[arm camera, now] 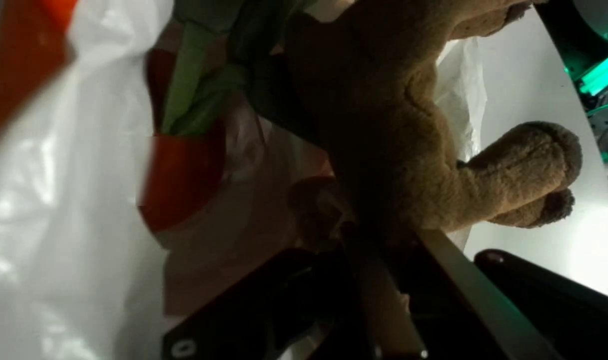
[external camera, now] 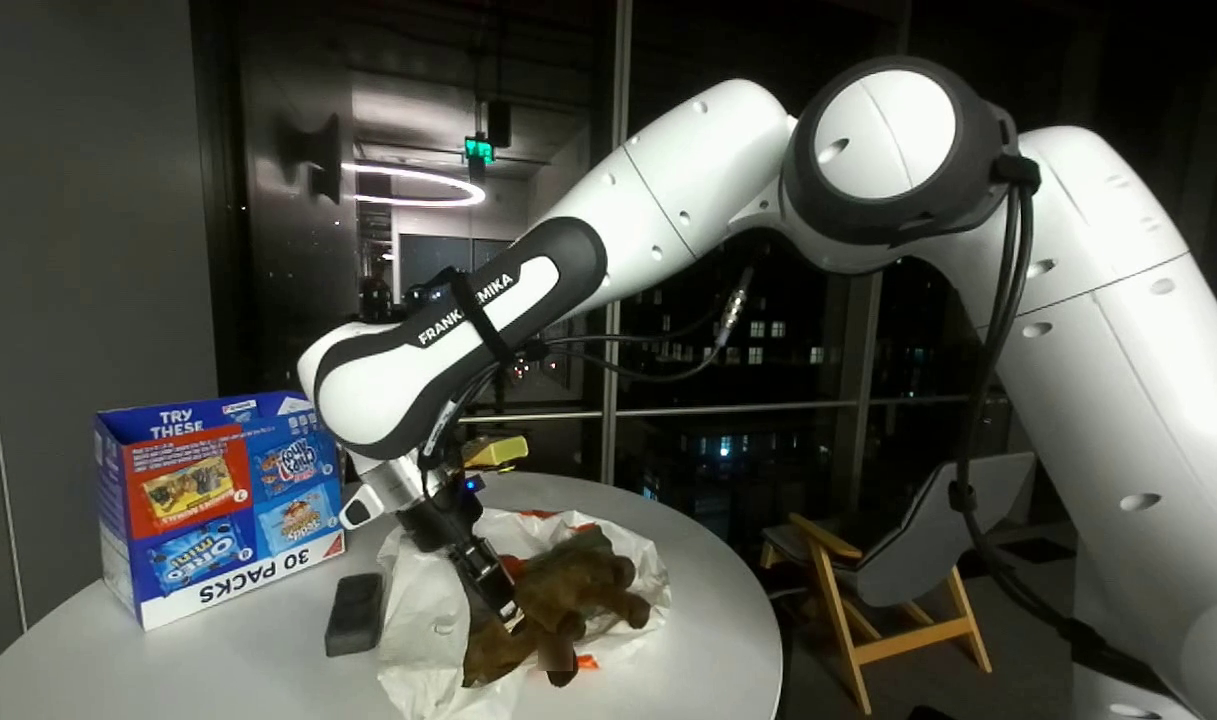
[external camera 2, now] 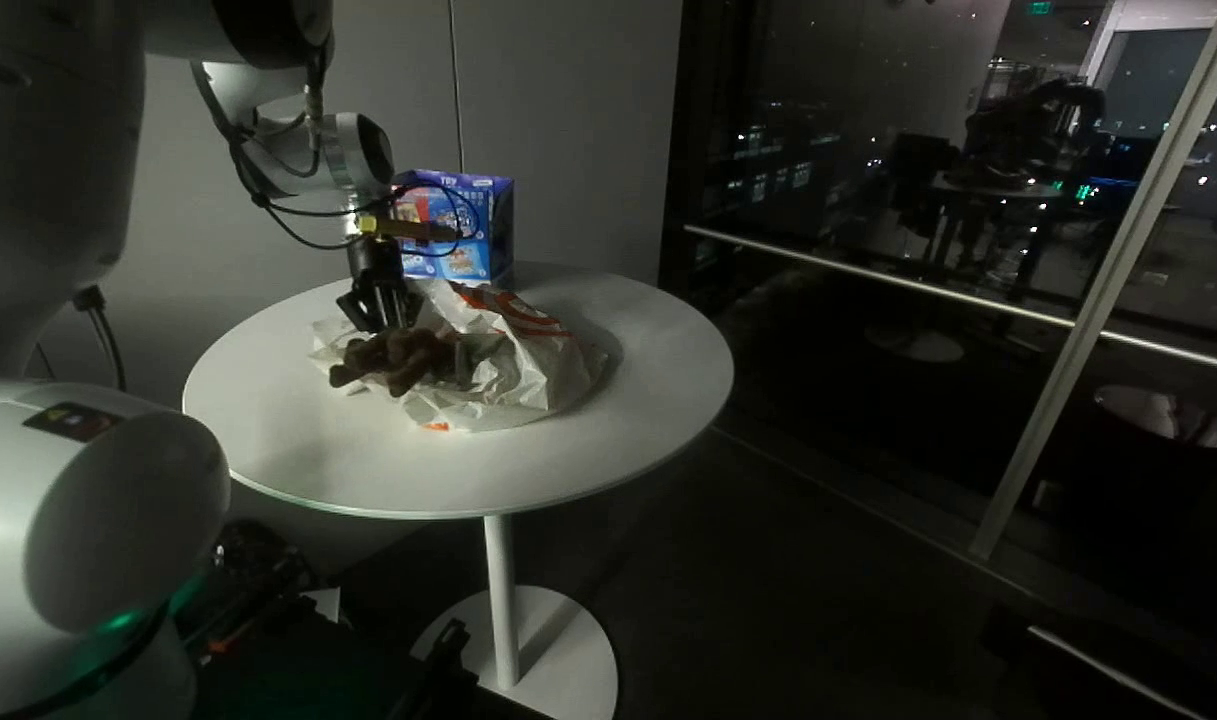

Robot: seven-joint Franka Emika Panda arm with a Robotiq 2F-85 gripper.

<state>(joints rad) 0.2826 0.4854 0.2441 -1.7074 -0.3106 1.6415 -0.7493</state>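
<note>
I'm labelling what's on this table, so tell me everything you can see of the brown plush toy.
The brown plush toy looks soft and short-furred, with stubby limbs, darker at their ends. It sprawls over the crumpled white bag, some limbs jutting past the bag's edge. The gripper, its jaws nearly together, appears to pinch one part of it; which part is unclear. A green cloth-like piece shows against its body; whether that belongs to the toy cannot be told.

Brown plush toy (arm camera: 408, 155), fuzzy, stubby legs with darker feet sticking out. Gripped, body lying on the crumpled white bag (external camera: 418, 610).
</note>
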